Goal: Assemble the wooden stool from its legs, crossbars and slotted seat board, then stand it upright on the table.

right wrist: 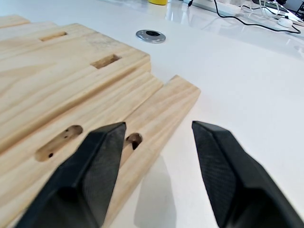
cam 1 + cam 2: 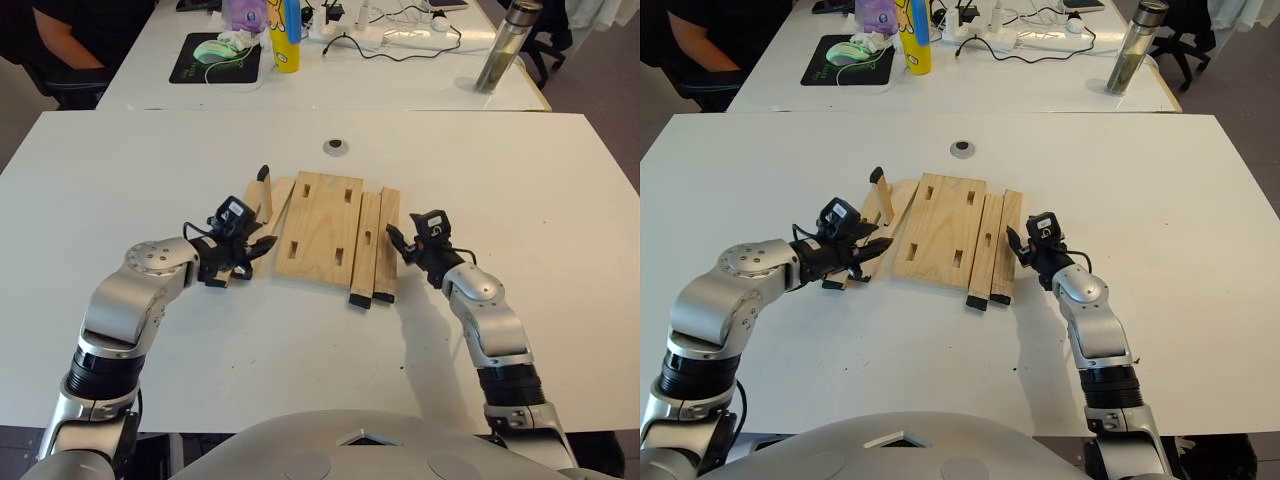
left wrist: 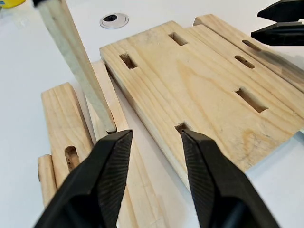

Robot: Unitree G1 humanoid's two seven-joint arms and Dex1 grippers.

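Flat on the table (image 2: 520, 180), the board (image 2: 318, 228) lies with legs (image 2: 376, 245) touching its right edge. Your left gripper (image 3: 156, 136) gapes at its left edge, your right gripper (image 1: 159, 126) spread beside those legs. Likely stiff, light wood: pinch a leg across its width.

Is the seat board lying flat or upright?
Lying flat: the seat board shows its broad face up, slots empty, legs loose beside it.

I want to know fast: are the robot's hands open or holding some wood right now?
Left gripper: open, holding nothing.
Right gripper: open, holding nothing.
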